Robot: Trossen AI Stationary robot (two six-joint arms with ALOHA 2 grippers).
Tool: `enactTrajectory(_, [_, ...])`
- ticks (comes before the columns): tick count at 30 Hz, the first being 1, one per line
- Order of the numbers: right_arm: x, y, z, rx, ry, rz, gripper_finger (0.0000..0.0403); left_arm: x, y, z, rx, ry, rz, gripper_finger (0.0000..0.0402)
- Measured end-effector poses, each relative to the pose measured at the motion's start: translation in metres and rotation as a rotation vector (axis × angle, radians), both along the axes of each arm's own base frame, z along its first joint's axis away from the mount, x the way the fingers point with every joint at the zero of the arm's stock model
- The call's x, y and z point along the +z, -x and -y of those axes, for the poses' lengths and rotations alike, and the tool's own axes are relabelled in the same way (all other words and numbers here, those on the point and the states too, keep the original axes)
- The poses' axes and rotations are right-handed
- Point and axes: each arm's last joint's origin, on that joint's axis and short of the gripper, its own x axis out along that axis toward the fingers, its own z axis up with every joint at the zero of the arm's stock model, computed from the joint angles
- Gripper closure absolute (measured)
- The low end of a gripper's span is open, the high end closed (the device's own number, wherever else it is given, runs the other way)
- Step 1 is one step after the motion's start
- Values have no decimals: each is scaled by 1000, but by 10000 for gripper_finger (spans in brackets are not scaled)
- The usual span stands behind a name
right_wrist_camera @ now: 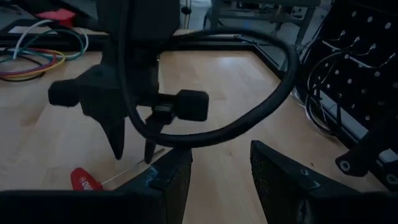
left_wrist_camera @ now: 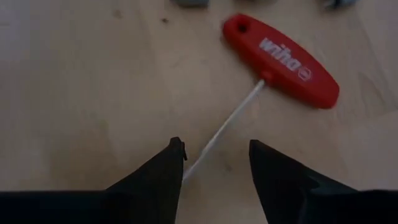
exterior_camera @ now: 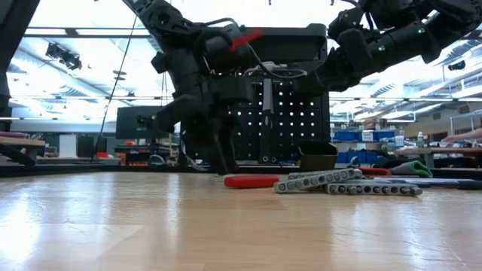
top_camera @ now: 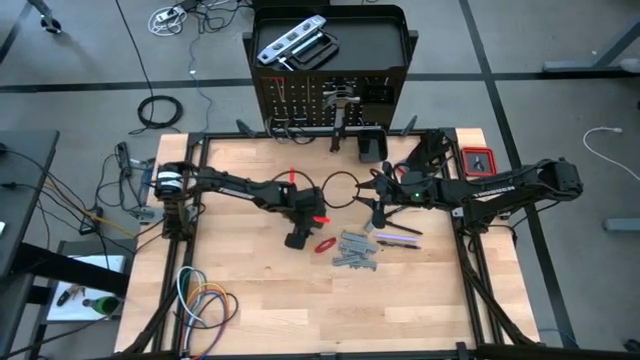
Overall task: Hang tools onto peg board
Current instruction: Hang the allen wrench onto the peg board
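A red T-handle key (left_wrist_camera: 283, 59) lies flat on the wooden table (top_camera: 250, 310), its thin steel shaft (left_wrist_camera: 227, 124) running toward my left gripper (left_wrist_camera: 214, 162). That gripper points steeply down over the shaft's free end, open, one finger on each side of it. The key also shows in the high view (top_camera: 325, 244) and low view (exterior_camera: 251, 181). My right gripper (right_wrist_camera: 221, 168) hovers open and empty above the table's middle (top_camera: 375, 205). The peg board (top_camera: 330, 100) stands upright at the far edge and carries a hammer (top_camera: 340, 98). A silver level (top_camera: 290, 42) lies on its tray. My left gripper has the key's shaft close against the inner edge of one fingertip (left_wrist_camera: 179, 163), near the shaft's free end. I cannot tell whether it touches. The key lies flat on the table.
A pile of grey perforated beams (top_camera: 357, 252) and a purple-handled screwdriver (top_camera: 400, 240) lie just right of the key. A small black box (top_camera: 372, 146) stands before the peg board. Coiled coloured cables (top_camera: 205, 300) lie at the near left.
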Motion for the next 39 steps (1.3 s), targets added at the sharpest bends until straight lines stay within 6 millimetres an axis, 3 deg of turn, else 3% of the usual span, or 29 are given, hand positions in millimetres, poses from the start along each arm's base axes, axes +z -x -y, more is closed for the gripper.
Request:
enactTrajectory(6, [0,0,0,2,0,5,231,-19,-4,2,-25,17,-42,252])
enactTrajectory(12, [1,0,0,3,0,6,231,-13,-9,16,-77,-93,-93,385])
enactTrajectory(17, [0,0,0,3,-1,-2,231,4,-20,28,-57,-217,-70,399])
enactTrajectory(24, [-2,1,0,-1,-34,-18,231,46,-25,30,84,-296,-4,401])
enactTrajectory(30, [-4,1,1,81,-192,-7,231,60,-21,32,211,-461,86,401])
enactTrajectory(39, [-4,2,6,-20,-227,5,231,74,-30,41,385,-671,275,401])
